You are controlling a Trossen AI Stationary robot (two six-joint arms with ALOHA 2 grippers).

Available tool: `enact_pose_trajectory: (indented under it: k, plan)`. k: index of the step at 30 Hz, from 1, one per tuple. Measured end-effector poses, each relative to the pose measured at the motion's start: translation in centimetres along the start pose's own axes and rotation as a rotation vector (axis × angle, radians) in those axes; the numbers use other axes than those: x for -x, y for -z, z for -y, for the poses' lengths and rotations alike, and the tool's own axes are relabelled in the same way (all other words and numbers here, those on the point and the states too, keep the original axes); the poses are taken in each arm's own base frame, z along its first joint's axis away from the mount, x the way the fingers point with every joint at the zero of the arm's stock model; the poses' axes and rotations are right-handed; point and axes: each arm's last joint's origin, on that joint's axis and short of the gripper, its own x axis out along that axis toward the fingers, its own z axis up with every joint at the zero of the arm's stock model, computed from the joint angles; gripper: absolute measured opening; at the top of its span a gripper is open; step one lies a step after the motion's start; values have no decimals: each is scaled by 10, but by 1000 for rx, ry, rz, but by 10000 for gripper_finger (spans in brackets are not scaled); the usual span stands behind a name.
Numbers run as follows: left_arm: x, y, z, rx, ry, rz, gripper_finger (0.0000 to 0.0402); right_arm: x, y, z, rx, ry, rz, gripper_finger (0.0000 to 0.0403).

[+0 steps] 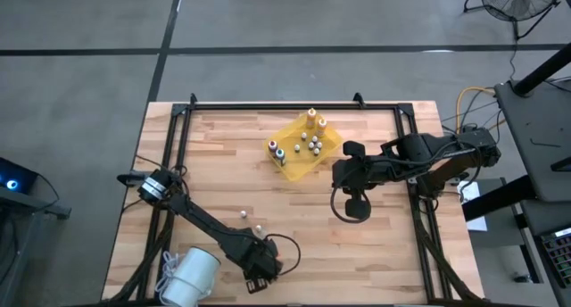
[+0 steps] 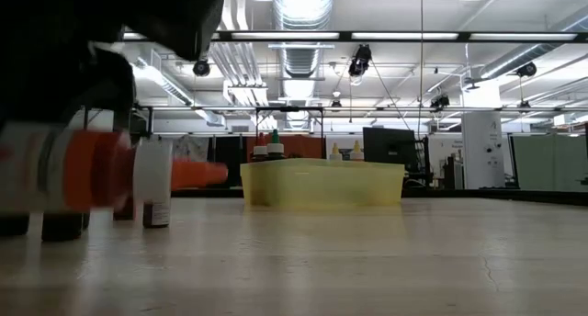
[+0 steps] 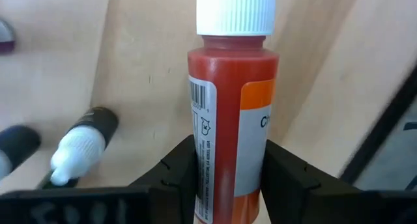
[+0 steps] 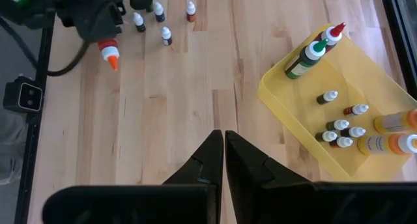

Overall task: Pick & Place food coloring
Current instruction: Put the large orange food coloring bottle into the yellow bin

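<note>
From above, the left hand [image 1: 261, 269] works at the desk's [image 1: 223, 164] lower left – tray [image 1: 287, 170] at upper centre. Its wrist view shows an orange bottle [image 3: 231, 107] pinched between both fingers [image 3: 182, 168]; a low hold could let it tip. Right hand [image 4: 223, 152] – shut, empty.
</note>
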Motion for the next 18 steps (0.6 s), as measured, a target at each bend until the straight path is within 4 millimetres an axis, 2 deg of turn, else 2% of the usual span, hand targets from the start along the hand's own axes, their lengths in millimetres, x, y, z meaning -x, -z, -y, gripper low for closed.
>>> enact_pose_trajectory:
  k: [7,11,18]
  plan:
    - [41,-6,11,-48,-35,42,112,0,0,0,4,0,-1,9]
    - [77,-9,12,-60,-65,117,112,0,0,0,6,0,-1,9]
    - [142,-16,-1,-28,-114,322,112,1,0,0,32,-1,-1,9]
